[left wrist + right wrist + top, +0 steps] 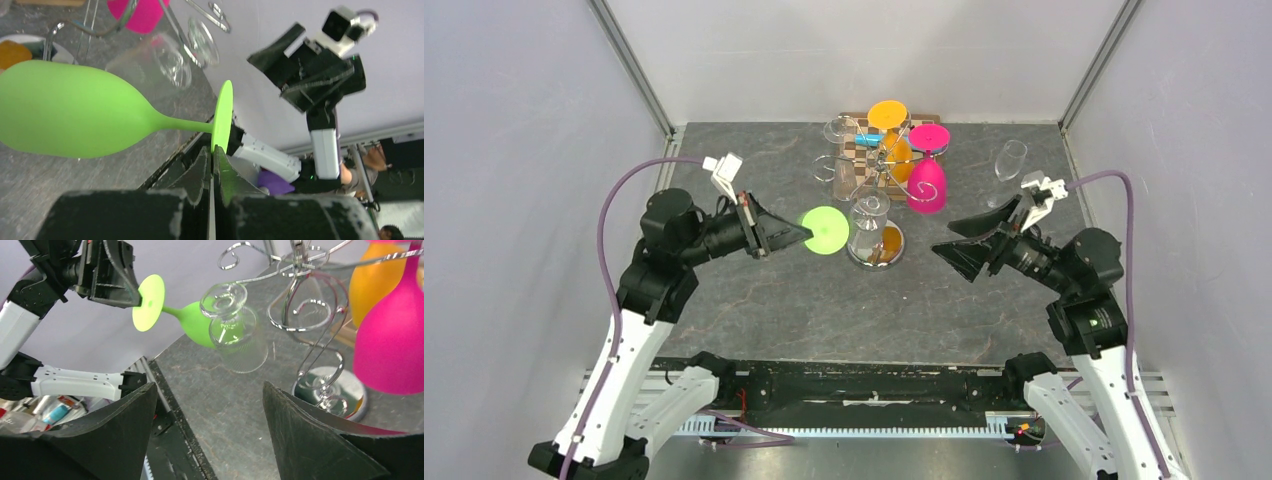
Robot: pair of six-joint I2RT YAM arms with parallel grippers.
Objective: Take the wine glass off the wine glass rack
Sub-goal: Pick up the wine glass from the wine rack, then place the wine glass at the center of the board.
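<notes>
My left gripper [809, 234] [212, 150] is shut on the rim of the round foot of a lime green wine glass [825, 231] [75, 115] [150, 302]. The glass is held in the air, just left of the wine glass rack [886, 165] [300, 310]. In the right wrist view its stem has no wire arm around it, and its bowl lies partly behind a clear glass [869, 215] [235, 335] hanging on the rack. My right gripper [942, 239] [210, 385] stands open and empty to the right of the rack's mirror base [874, 245] [330, 385].
A pink glass [927, 185] [390, 340] and an orange glass [888, 115] [367, 282] hang on the rack, with more clear glasses [844, 180] on its left side. A clear glass [1009, 160] stands alone at the back right. Grey walls enclose the table.
</notes>
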